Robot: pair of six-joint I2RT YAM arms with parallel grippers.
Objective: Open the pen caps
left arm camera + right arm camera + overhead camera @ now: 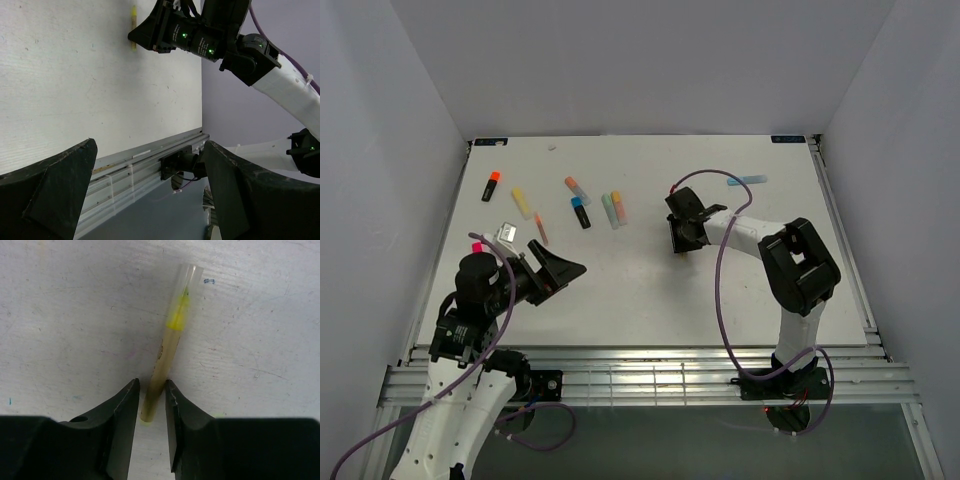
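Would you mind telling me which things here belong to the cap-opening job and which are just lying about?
Job: yellow pen; blue pen; orange pen; highlighters; pink piece (cap or pen, unclear).
Lying about: white speck.

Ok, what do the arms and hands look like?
The left arm and right arm have white shells, black joints and a purple cable looping along each. The left hand and right hand are black, with wedge-shaped fingers. Green lights dot the right arm near its hand.
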